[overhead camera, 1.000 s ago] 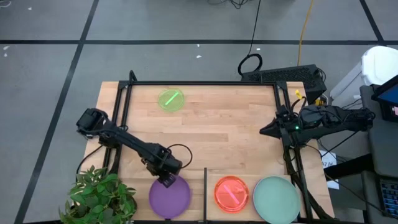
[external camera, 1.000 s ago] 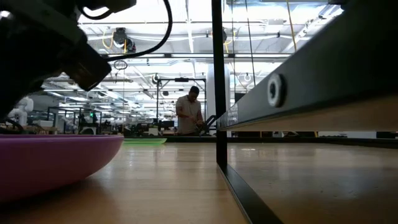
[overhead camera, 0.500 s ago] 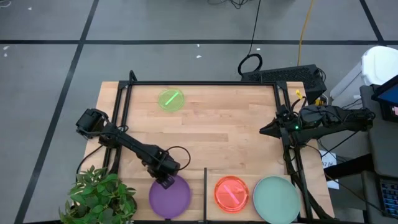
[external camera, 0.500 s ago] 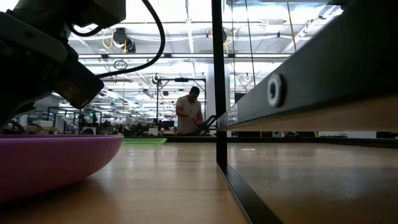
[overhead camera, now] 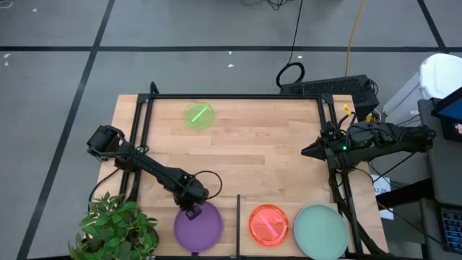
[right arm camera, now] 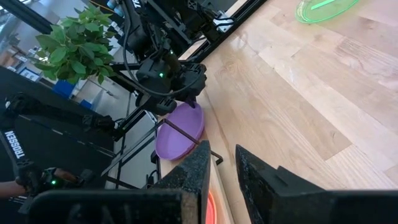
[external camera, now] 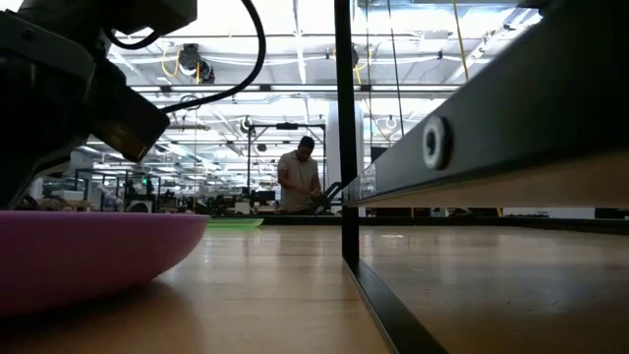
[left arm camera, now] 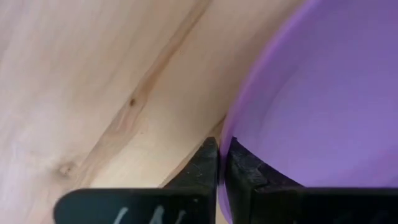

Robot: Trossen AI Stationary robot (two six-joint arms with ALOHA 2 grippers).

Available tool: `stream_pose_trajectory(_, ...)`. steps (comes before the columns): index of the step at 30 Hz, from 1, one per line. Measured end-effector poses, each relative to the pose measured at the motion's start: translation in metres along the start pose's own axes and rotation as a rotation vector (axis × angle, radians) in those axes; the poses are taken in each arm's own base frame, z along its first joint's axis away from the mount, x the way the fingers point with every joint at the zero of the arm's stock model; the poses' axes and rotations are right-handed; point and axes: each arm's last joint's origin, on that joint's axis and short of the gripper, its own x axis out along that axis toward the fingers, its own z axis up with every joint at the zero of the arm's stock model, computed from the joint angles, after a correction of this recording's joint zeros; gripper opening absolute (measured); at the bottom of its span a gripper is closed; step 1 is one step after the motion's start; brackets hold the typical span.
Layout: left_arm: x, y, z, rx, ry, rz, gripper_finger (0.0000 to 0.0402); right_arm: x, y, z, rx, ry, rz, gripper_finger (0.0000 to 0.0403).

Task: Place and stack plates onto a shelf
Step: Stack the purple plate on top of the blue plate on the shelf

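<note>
Along the bottom edge of the high view, the round purple plastic plate [overhead camera: 197, 227] lies left of the thin black divider bar [overhead camera: 237, 224], the wood tabletop [overhead camera: 245, 144] bare above it. The left wrist view shows the left tool [left arm camera: 217, 163] pinched narrow on that plate's rim. The right tool [overhead camera: 307, 151] hovers mid-right, partly open, empty.

Robotics lab, open hall with ceiling light strips [external camera: 295, 39], equipment racks [external camera: 118, 187], standing person [external camera: 298, 177], taped grey floor [overhead camera: 65, 50]
</note>
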Motion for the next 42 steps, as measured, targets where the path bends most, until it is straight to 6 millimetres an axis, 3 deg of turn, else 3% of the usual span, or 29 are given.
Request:
stream_pose_trajectory(9, -0.007, 0.004, 0.004, -0.003, -0.023, -0.006, 0.0011, 0.000, 0.000, 0.000, 0.012, 0.000, 0.000, 0.0061)
stream_pose_trajectory(25, -0.100, 0.053, -0.002, -0.206, -0.270, -0.023, 0.0010, 0.000, -0.001, -0.001, -0.002, 0.006, -0.012, 0.0061)
stream_pose_trajectory(42, -0.145, 0.083, 0.016, -0.345, -0.459, -0.210, 0.0010, 0.000, -0.002, 0.001, 0.067, -0.055, -0.060, 0.0061)
